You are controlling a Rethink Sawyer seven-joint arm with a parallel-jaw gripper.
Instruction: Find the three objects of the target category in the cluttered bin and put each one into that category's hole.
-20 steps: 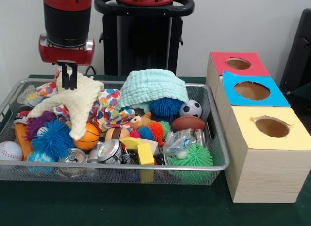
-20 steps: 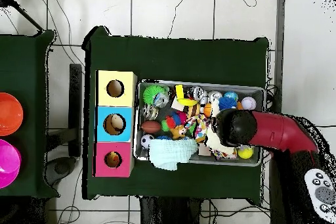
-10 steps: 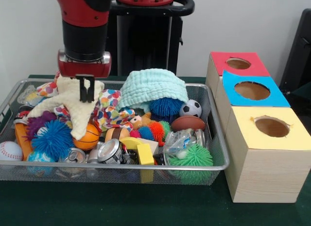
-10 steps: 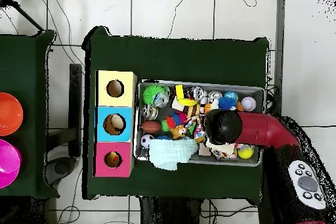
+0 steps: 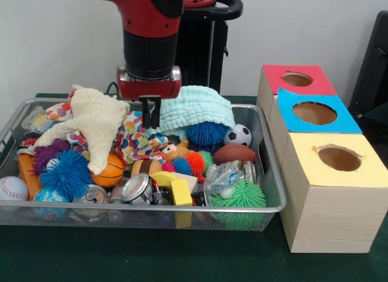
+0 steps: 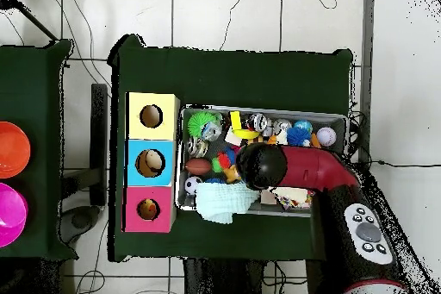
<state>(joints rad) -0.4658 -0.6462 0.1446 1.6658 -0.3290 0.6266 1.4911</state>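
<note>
The wire bin [image 5: 276, 173] is piled with toys and cloths. A cream cloth [image 5: 91, 121] lies at its left, a mint cloth [image 5: 191, 109] at the back middle, and a polka-dot cloth [image 5: 136, 136] between them. My gripper [image 5: 151, 114] hangs just above the polka-dot cloth, at the mint cloth's left edge, its fingers together and holding nothing. A soccer ball [image 5: 238, 135], a football [image 5: 234, 153], a small basketball [image 5: 111, 170] and a baseball [image 5: 12, 188] lie among spiky balls and cans [image 5: 138, 188]. In the overhead view the arm [image 6: 261, 165] covers the bin's middle.
Three boxes with round holes stand beside the bin: red [image 5: 297, 80], blue [image 5: 315, 113], yellow [image 5: 339, 159]. Overhead they show as yellow [image 6: 151, 115], blue [image 6: 149, 162] and red [image 6: 147, 209], left of the bin rim [image 6: 263, 109]. Two bowls sit on a separate table [image 6: 10, 148].
The arm has swung across the bin from above the cream cloth to the mint cloth's edge, towards the boxes. The cloths and toys lie as before.
</note>
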